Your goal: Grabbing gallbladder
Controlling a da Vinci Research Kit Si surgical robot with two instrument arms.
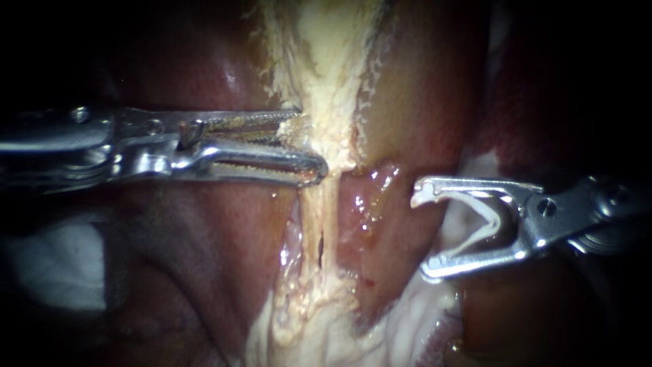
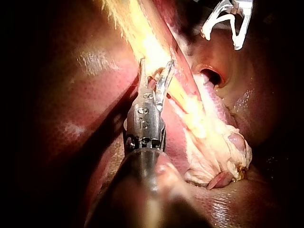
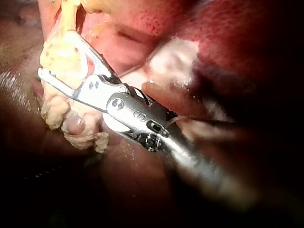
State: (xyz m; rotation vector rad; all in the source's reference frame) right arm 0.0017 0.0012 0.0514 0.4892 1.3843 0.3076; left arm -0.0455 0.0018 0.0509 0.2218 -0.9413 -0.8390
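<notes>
Pinching the edge of the pale yellow strip (image 1: 326, 102): the left instrument (image 1: 311, 144) has its serrated jaws part-spread, both touching the tissue bunched between them. I judge the gallbladder (image 1: 414, 95) to be the strip itself, with its lower end at that instrument. The dark red liver (image 1: 204, 231) lies under its shaft. The right instrument (image 1: 421, 234) is off the tissue, its jaws wide and carrying an open white clip (image 1: 494, 219).

Risks:
- The bite looks shallow, so pulling may tear it or let it slip.
- The hooked tip of the clip sits near wet pink tissue and could snag it.

Views:
- The left wrist view alone shows a dark opening (image 2: 211, 76) ahead of the jaws.
- The right wrist view alone shows a lumpy fat mass (image 3: 59, 111) under the right jaws. Contact there is uncertain.
</notes>
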